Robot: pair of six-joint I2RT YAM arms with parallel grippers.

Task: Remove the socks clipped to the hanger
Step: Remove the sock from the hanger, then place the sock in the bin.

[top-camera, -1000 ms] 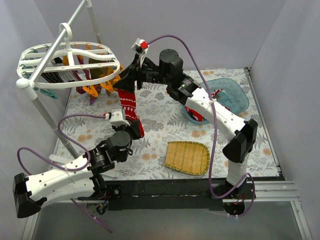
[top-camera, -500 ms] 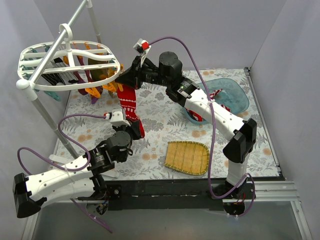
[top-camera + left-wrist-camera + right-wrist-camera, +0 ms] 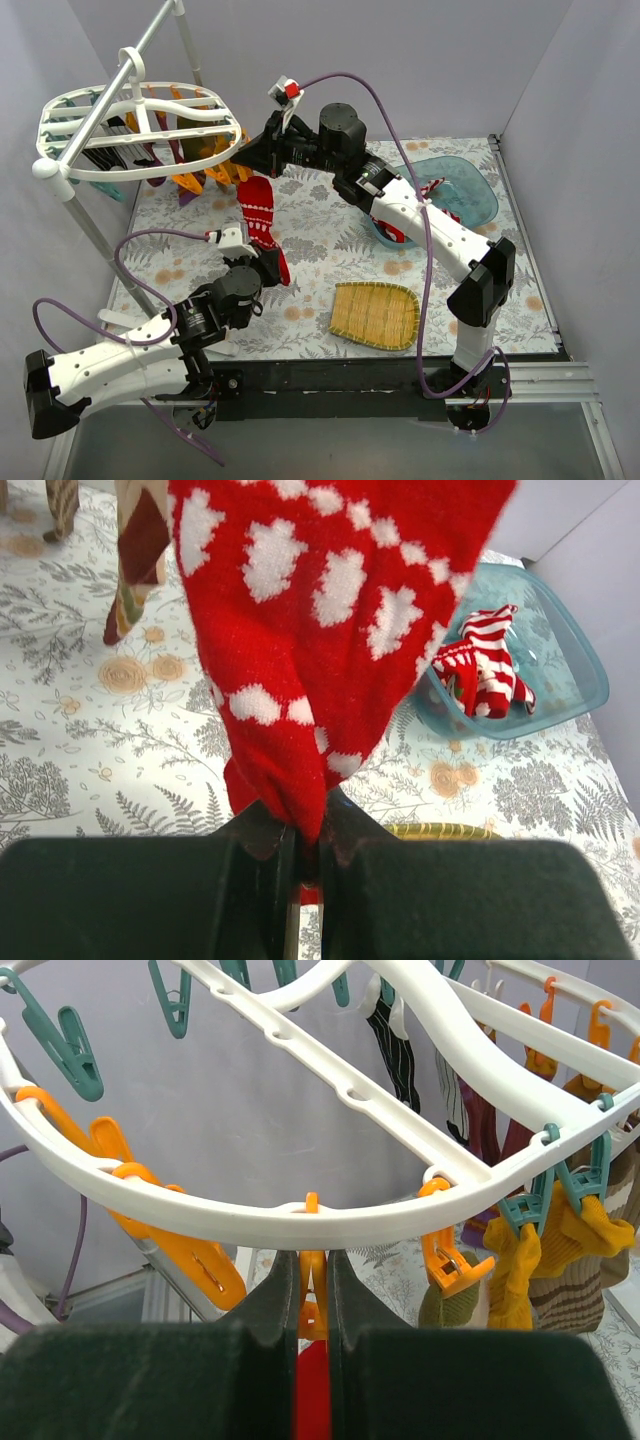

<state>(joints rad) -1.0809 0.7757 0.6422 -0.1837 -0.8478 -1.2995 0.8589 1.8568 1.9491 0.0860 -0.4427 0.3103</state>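
Note:
A red sock with white spots has just come free of the near right rim of the white oval hanger. My left gripper is shut on the sock's lower end, and the fabric bunches between its fingers. My right gripper is up at the rim, shut on the orange clip above that sock. Red fabric shows below the clip. More socks hang further along: yellow, striped brown and black-and-white.
A blue tub at the back right holds red-and-white striped socks. A bamboo tray lies near the front middle. The grey-white pole stand slants down the left side. Orange and teal clips dangle all round the frame.
My right gripper went from open beside the rim to shut on the orange clip. The hanger hardly moved. My left gripper kept its hold on the red sock.

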